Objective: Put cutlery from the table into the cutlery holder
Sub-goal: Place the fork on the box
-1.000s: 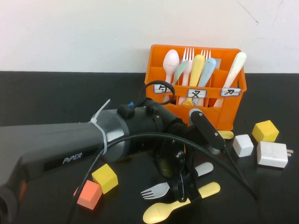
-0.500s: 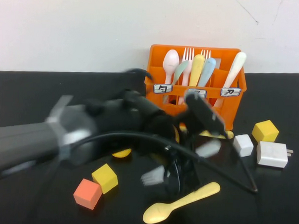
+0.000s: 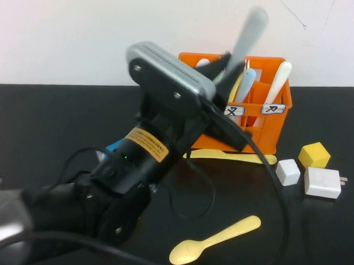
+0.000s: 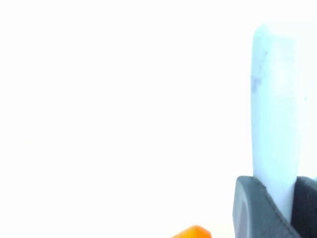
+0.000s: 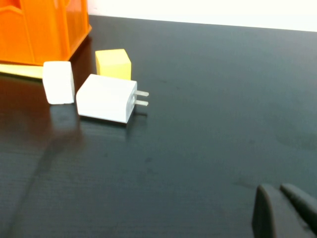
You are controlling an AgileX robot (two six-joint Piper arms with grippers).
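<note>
Above the cutlery holder point(image 3: 265, 121), left gripper point(image 3: 227, 70) apparently clamps grey fork point(image 3: 249, 33); right gripper point(image 5: 285, 210) low.

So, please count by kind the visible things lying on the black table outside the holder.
Cutlery: 2 (yellow spoon, yellow knife)
Cubes: 2 (white cube, yellow cube)
Charger: 1
Partly hidden blue object: 1
Total: 6
Left pincer grips grey fork up by holder; right pincer low above table.

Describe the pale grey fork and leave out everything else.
The pale grey fork looks like matte plastic. The left gripper is shut on its handle, raised in front of the cutlery holder. The handle stands nearly upright, tilted a little, its rounded end topmost above the holder's rim. The tines are hidden behind the arm. It touches only the dark fingers. The right gripper rests low over the table, far from it.
</note>
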